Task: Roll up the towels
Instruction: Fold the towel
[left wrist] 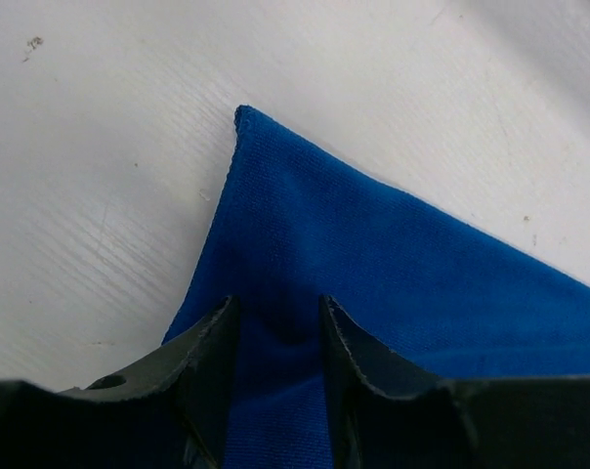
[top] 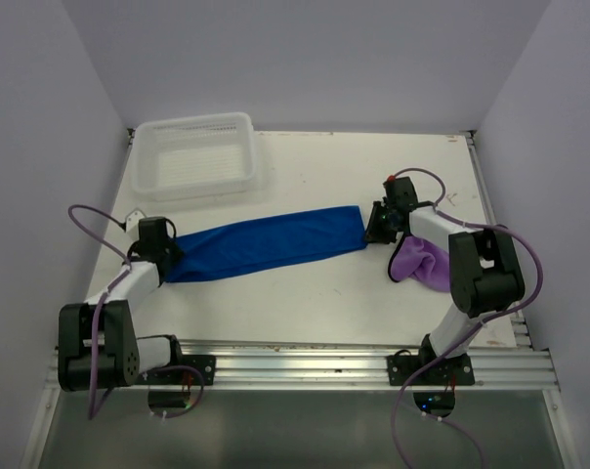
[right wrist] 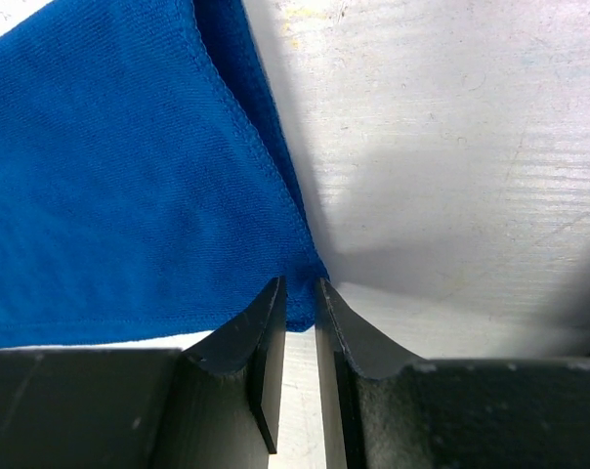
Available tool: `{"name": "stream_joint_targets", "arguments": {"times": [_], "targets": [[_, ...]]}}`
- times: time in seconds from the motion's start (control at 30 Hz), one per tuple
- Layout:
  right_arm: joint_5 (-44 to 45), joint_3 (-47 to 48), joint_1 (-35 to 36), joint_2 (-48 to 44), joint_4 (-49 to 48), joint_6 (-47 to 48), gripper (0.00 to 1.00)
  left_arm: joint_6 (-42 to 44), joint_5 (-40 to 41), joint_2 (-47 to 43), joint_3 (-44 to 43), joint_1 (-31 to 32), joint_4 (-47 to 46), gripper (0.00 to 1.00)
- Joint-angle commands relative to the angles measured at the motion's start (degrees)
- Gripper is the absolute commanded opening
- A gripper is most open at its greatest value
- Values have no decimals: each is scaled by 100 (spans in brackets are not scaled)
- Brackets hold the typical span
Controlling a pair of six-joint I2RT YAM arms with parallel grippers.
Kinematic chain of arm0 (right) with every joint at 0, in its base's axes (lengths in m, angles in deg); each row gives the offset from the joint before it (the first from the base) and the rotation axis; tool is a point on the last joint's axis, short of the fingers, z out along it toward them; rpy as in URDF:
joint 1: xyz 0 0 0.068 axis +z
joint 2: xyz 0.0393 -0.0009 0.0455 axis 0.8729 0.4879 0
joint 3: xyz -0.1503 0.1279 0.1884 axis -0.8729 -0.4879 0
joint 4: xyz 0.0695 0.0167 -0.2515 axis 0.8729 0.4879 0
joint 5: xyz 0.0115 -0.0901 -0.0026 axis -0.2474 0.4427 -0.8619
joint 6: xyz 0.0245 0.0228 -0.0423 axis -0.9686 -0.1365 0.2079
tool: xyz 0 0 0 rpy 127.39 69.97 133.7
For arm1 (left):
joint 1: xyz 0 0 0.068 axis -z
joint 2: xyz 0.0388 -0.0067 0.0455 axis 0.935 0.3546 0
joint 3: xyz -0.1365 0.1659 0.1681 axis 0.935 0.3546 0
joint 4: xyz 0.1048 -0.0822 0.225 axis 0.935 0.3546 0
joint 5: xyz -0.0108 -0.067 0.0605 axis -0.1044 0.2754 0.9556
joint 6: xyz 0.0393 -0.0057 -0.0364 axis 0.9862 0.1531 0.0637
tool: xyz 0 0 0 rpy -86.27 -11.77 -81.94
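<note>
Nearest, a metal rail (top: pixel 305 357) running in front of the blue towel (top: pixel 266 244). Under that towel, a white table (top: pixel 315 186), scuffed and speckled with small dark marks.

Just right of the blue towel's right end and slightly nearer, the light purple towel (top: pixel 417 262), crumpled in a heap and partly hidden by the right arm (top: pixel 481 274).

Blue towel itself stretched long across the middle, flat on the surface, left end a little nearer than the right.

At its left end, the left gripper (left wrist: pixel 280 308): jaws parted, fingers (left wrist: pixel 212 352) set astride the cloth, blue showing in the gap, one pointed corner reaching past the tips.

At its right end, the right gripper (right wrist: pixel 300 285): jaws drawn to a thin slit, tips right at the hemmed corner. Pinched or merely touching, cannot tell.

Beyond the blue towel's left half, a white mesh basket (top: pixel 192 119) near the far left corner. Farther back and to both sides, plain pale lilac walls (top: pixel 295 59).
</note>
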Motion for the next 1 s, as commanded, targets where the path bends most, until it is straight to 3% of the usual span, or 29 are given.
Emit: {"name": "stream_joint_targets", "arguments": {"times": [0.0,0.13,0.33,0.57,0.97], "targets": [[115,44,-8,-136,100,120,23,-21,49,-481,-174,-8,19,43],[124,27,-17,-171,92,120,24,5,-117,-904,-306,-8,203,51],[115,35,-17,-74,83,94,25,-65,-697,-1441,-192,70,212,55],[115,79,-8,5,109,76,26,-907,-943,-1634,387,1212,177,55],[98,62,-17,101,74,67,27,-1295,-980,-2811,949,1398,959,55]]}}
